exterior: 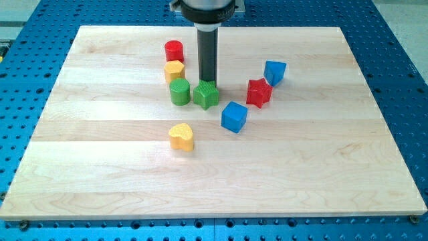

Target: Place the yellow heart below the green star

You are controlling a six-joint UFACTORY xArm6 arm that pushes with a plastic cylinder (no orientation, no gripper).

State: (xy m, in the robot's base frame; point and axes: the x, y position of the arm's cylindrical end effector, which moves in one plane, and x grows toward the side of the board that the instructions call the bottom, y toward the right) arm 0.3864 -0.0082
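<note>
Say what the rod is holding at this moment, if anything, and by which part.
Nothing is held: my tip only pushes, and stands right behind the green star.

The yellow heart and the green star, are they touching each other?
Apart. The camera view shows bare wood between the yellow heart and the green star.

My straight dark rod (pixel 208 53) hangs upright from a wider dark round mount at the view's top centre. My tip (pixel 208 79) sits at the rod's lower end, in the upper middle of the view.
</note>
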